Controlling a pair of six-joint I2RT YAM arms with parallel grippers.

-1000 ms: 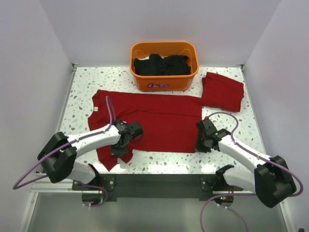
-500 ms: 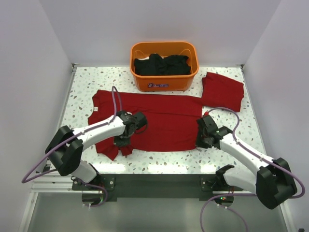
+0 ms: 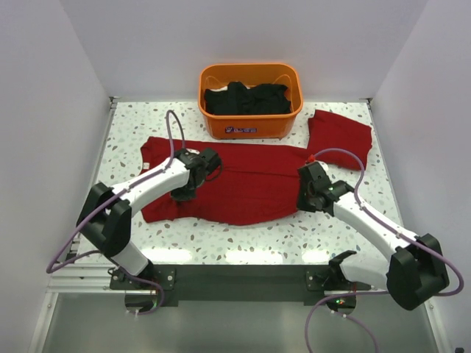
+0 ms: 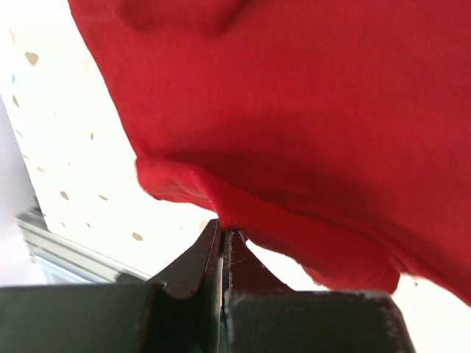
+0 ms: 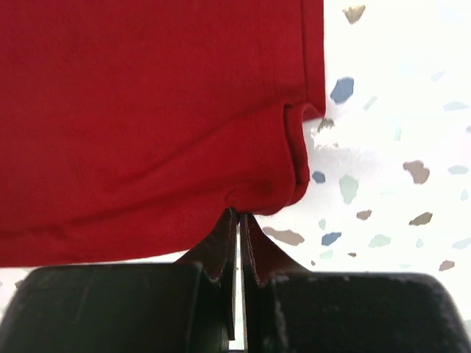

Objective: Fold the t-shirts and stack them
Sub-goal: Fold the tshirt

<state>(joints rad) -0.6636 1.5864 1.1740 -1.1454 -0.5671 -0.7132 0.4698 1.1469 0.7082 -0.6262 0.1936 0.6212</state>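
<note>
A dark-red t-shirt (image 3: 243, 184) lies spread across the middle of the table, its near edge lifted and drawn back over itself. My left gripper (image 3: 184, 193) is shut on the shirt's near left edge (image 4: 221, 213), which hangs in a fold off the fingertips. Over at the right, my right gripper (image 3: 303, 202) is shut on the near right corner (image 5: 257, 193); the hem curls just beside the tips. A second t-shirt (image 3: 338, 137), folded into a rectangle, rests at the back right.
An orange basket (image 3: 250, 125) holding dark cloth (image 3: 246, 98) stands at the back middle, just behind the spread shirt. White walls close in the table on the left, right and back. The terrazzo tabletop (image 3: 257, 239) shows along the near edge.
Both grippers have moved away from the near edge towards the back, carrying the shirt's near edge with them. The left sleeve area that hung low at the front left is now drawn up.
</note>
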